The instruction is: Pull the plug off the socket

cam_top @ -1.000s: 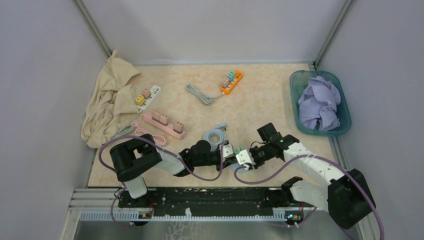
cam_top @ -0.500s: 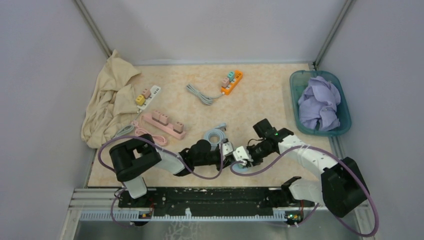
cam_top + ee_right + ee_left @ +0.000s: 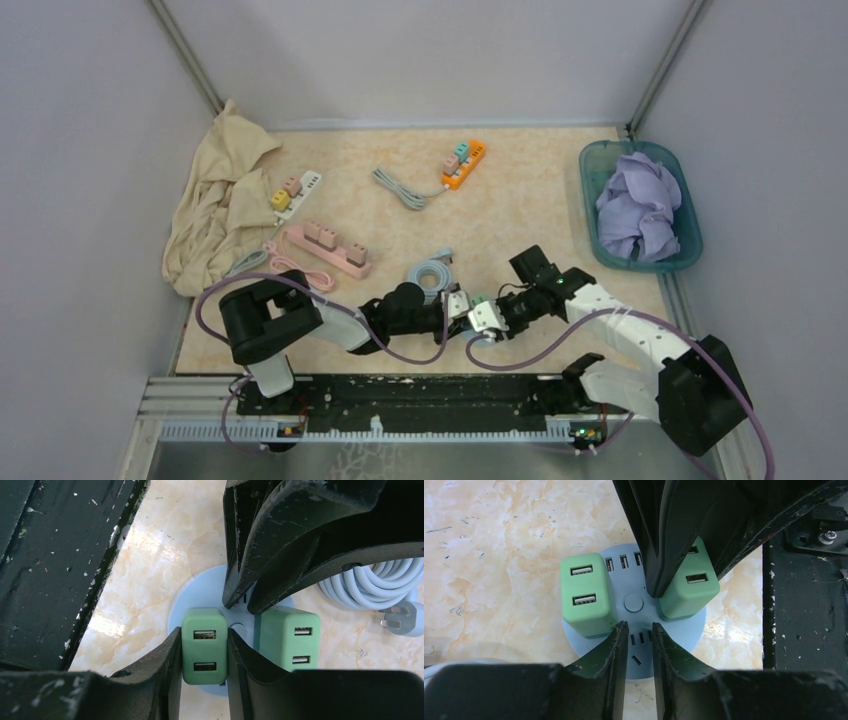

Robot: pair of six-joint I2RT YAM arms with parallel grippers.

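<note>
P1: Swung left, then back out right with the right arm (image 3: pixel 610 320). Logging that as a wiggle on the plug, not a pull-off.
P2: Agreed. Still seeing the right claw (image 3: pixel 204 645) clamped on the green plug (image 3: pixel 203 655), still seated in the round blue socket (image 3: pixel 182 605). Cannot tell how deep from here. Not done yet; expecting more rocking or a firmer lift.
P1: Left claw (image 3: pixel 638 630)?
P2: Slightly open, gripping nothing, pressing down with its tips (image 3: pixel 616 640) on the socket face between the two plugs. Reads as pinning the base.
P1: Location, quick.
P2: Near edge of the table (image 3: pixel 520 200), front centre, at the meeting point of both arms. Just beside a second green plug (image 3: pixel 286 637) in the same socket, untouched.
P1: Pointing which way?
P2: Standing upright, port face up at the wrist cameras, prongs down and hidden. Logging the longer side of that face as running along the fingers (image 3: pixel 167 670), clamped across the narrow width. Guessing straight up off the socket as the way out.
P1: Farther back?
P2: Coiled grey cable (image 3: pixel 370 587) just beyond the socket. Then pink strip (image 3: pixel 328 245), white strip (image 3: pixel 296 190), orange strip (image 3: pixel 465 163), well apart from it. Beige cloth (image 3: pixel 215 210) far left, teal basket (image 3: pixel 587 190) far right, purple cloth (image 3: pixel 637 210) inside.
</note>
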